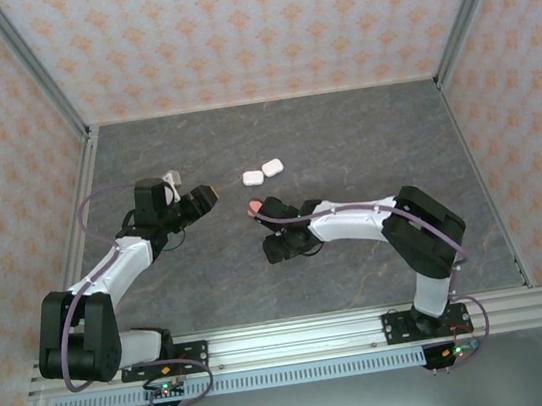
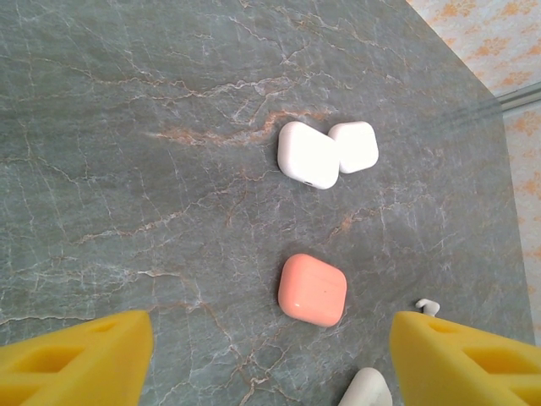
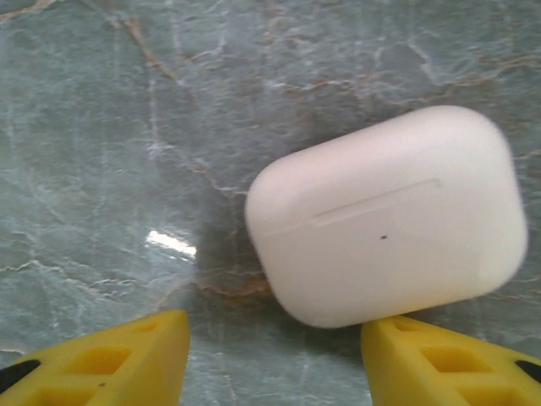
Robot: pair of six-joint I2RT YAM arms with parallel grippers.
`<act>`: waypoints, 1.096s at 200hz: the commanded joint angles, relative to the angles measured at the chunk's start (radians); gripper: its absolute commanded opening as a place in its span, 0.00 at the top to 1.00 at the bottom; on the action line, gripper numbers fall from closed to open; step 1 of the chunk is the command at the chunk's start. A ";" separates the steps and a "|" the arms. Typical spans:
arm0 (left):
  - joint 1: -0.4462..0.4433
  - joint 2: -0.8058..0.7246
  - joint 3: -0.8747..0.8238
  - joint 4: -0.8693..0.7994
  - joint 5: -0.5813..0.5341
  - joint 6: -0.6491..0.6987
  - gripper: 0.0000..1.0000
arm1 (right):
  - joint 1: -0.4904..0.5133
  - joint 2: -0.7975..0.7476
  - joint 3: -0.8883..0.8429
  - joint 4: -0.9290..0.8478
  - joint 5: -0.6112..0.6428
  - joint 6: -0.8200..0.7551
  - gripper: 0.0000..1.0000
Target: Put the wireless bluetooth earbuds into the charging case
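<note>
The right pincer (image 3: 275, 359) stands open, with a closed white charging case (image 3: 385, 216) just ahead of its fingers on the tabletop (image 3: 101, 127). The left pincer (image 2: 270, 359) hangs open; ahead lies a pink case (image 2: 312, 289), one white earbud (image 2: 427, 304) near it, and two touching white cases (image 2: 308, 155) beyond.

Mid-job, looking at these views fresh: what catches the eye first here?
The salmon-pink case stands out, lying closed on the grey marbled table ahead of the open left gripper. Beyond it, two white cases lie touching each other. In the right wrist view, a closed pale case looms just ahead of the open right gripper.
</note>
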 commanded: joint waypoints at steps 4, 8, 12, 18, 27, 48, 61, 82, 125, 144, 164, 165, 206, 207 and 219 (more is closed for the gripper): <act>-0.008 0.000 0.004 0.000 -0.031 0.023 0.26 | 0.015 0.045 0.060 0.013 0.030 -0.026 0.44; -0.008 0.000 0.004 0.000 -0.031 0.023 0.26 | 0.015 0.051 0.068 0.009 0.035 -0.030 0.44; -0.008 0.000 0.006 -0.001 -0.031 0.023 0.26 | 0.015 0.057 0.076 0.005 0.036 -0.035 0.44; -0.008 0.001 0.005 -0.001 -0.030 0.023 0.26 | 0.015 0.063 0.085 0.005 0.033 -0.040 0.44; -0.008 0.000 0.005 -0.003 -0.032 0.024 0.26 | 0.016 0.073 0.097 0.013 0.025 -0.046 0.44; -0.008 0.002 0.009 -0.006 -0.031 0.027 0.26 | 0.018 0.095 0.120 0.031 0.010 -0.057 0.44; -0.008 0.002 0.010 -0.007 -0.032 0.029 0.26 | 0.019 0.108 0.139 0.016 0.029 -0.067 0.44; -0.007 0.001 0.010 -0.010 -0.031 0.032 0.26 | 0.017 0.101 0.153 0.012 0.028 -0.092 0.43; -0.008 -0.013 0.017 -0.012 -0.014 0.035 0.26 | -0.002 -0.026 0.150 -0.060 0.054 -0.273 0.32; -0.008 -0.025 0.018 -0.018 -0.010 0.064 0.25 | -0.036 -0.067 0.152 -0.121 0.062 -0.383 0.26; -0.007 -0.027 0.018 -0.022 -0.005 0.067 0.25 | -0.073 -0.065 0.176 -0.178 0.053 -0.498 0.21; -0.007 -0.027 0.018 -0.022 -0.005 0.066 0.25 | -0.074 -0.065 0.178 -0.180 0.052 -0.505 0.20; -0.007 -0.033 0.018 -0.027 -0.003 0.064 0.25 | -0.086 0.044 0.263 -0.223 0.044 -0.663 0.07; -0.007 -0.033 0.018 -0.029 -0.003 0.064 0.25 | -0.087 0.047 0.264 -0.223 0.043 -0.665 0.07; -0.008 -0.037 0.018 -0.034 -0.004 0.067 0.25 | -0.087 0.081 0.284 -0.224 0.034 -0.685 0.03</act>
